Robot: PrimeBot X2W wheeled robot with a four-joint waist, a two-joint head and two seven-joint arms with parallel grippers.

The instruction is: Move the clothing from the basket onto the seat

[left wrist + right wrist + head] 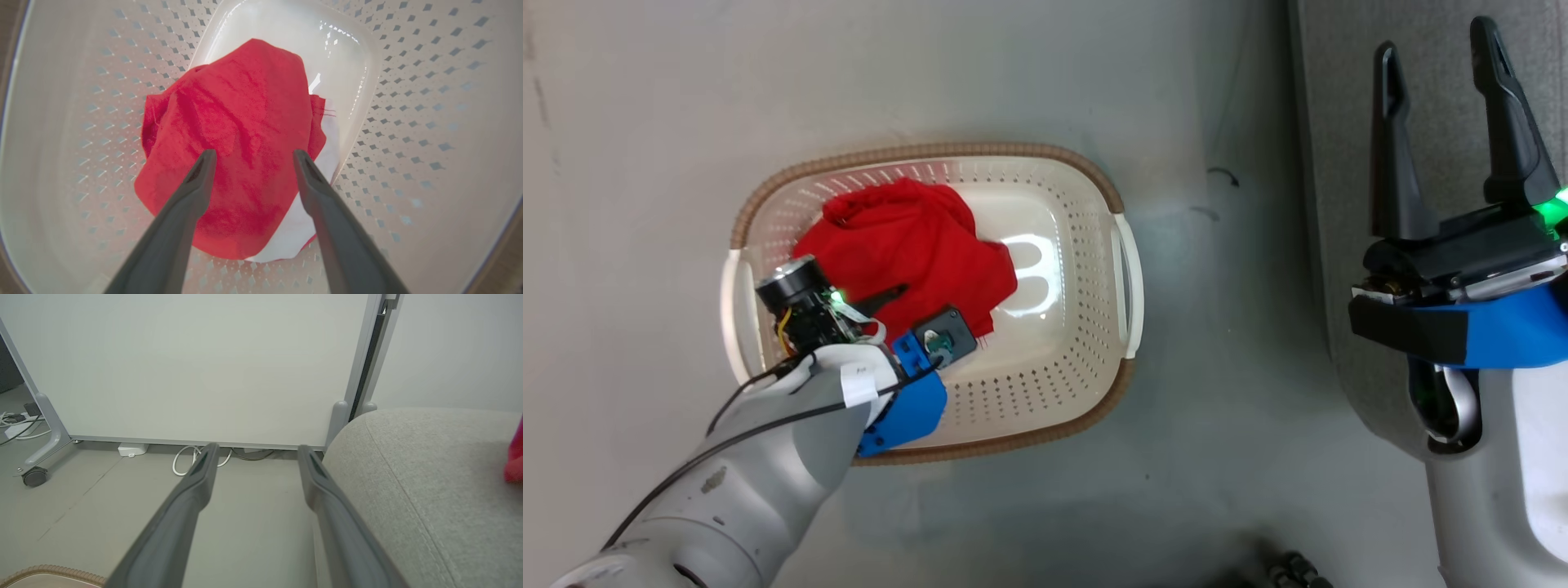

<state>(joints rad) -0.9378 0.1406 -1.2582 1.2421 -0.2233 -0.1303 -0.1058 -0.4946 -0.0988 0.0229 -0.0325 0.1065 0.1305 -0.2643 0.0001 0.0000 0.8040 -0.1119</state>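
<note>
Your left fingers hang spread apart inside the basket, over the crumpled red clothing on its bottom, gripping nothing; whether the tips touch the cloth, you cannot tell. Your right fingers are spread wide and empty too, above the floor beside the grey sofa, where a bit of red shows at the picture's edge.

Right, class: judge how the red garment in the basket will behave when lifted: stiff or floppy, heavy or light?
Probably floppy: the red garment lies crumpled in soft folds, so it should sag. Likely light, as thin cloth. It may drag on the basket wall.
</note>
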